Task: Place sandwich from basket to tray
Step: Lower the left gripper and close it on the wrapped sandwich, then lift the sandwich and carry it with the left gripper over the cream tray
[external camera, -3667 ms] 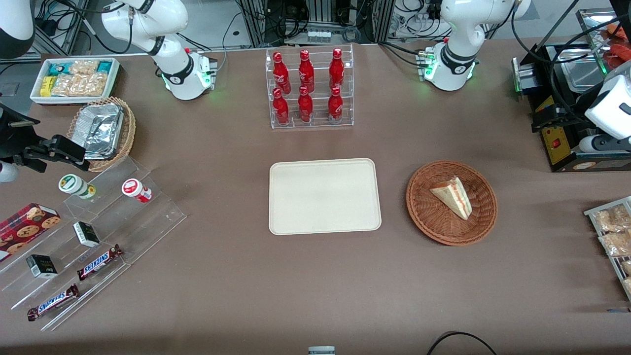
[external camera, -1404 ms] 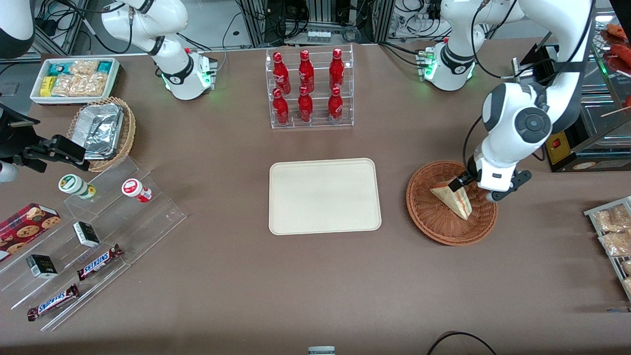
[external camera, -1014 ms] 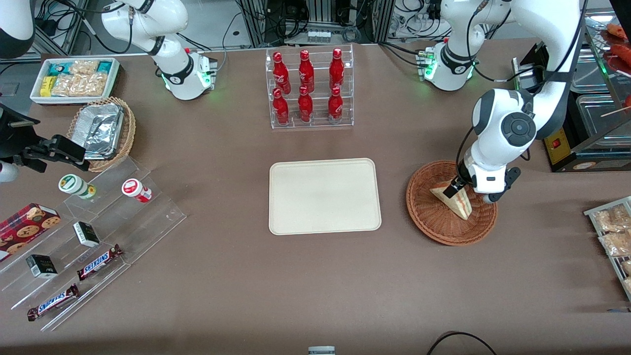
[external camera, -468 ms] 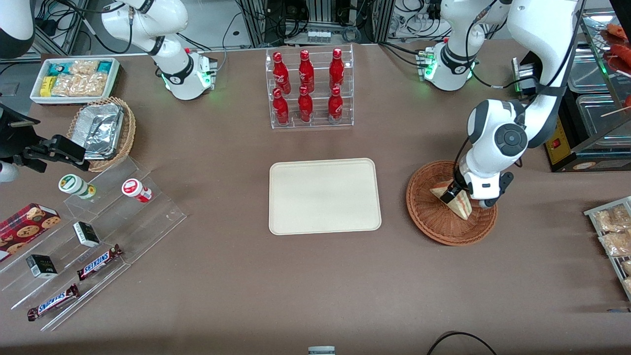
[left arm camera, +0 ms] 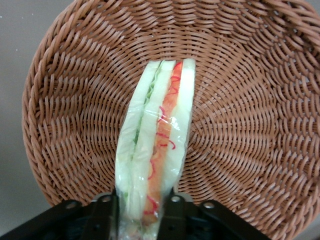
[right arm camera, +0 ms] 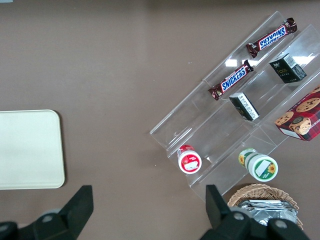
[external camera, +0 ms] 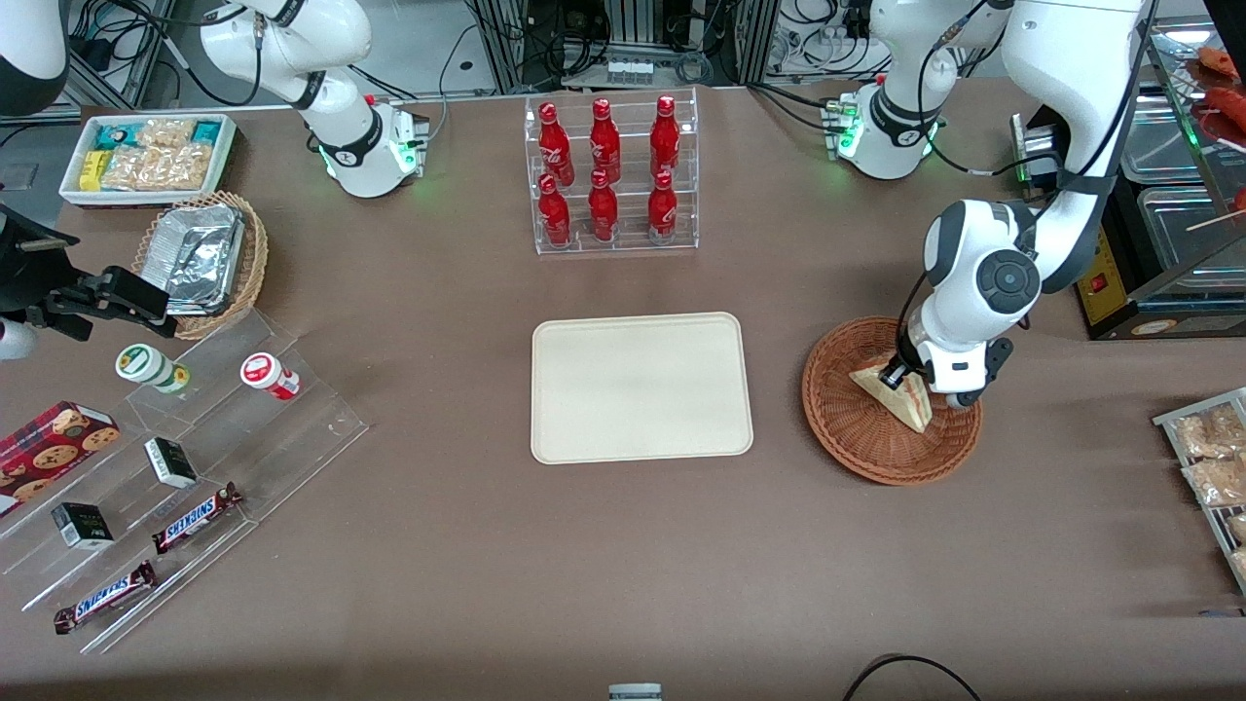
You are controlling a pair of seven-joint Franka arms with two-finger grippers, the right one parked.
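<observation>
The sandwich (external camera: pixel 913 406), a pale bread wedge in clear wrap, lies in the round reddish-brown basket (external camera: pixel 847 428) toward the working arm's end of the table. My gripper (external camera: pixel 900 378) is down in the basket at the wedge's thick end. In the left wrist view the red and green filling edge of the sandwich (left arm camera: pixel 155 145) faces the camera over the basket weave (left arm camera: pixel 240 125). The gripper (left arm camera: pixel 141 217) is still closing on the sandwich, with a black finger on either side of the wrap. The cream tray (external camera: pixel 642 387) lies bare at the table's middle, beside the basket, its corner (right arm camera: pixel 30 150) also showing in the right wrist view.
A clear rack of red bottles (external camera: pixel 608 175) stands farther from the front camera than the tray. A black machine (external camera: pixel 1100 273) and a rack of snack packets (external camera: pixel 1207 458) flank the basket. Toward the parked arm's end: stepped acrylic display (external camera: pixel 195 458), foil-filled wicker basket (external camera: pixel 204 258), white bin (external camera: pixel 146 156).
The left arm has come in from off the table and lowered into the basket. The gripper has come down a long way to the sandwich; the sandwich still lies in the basket.
</observation>
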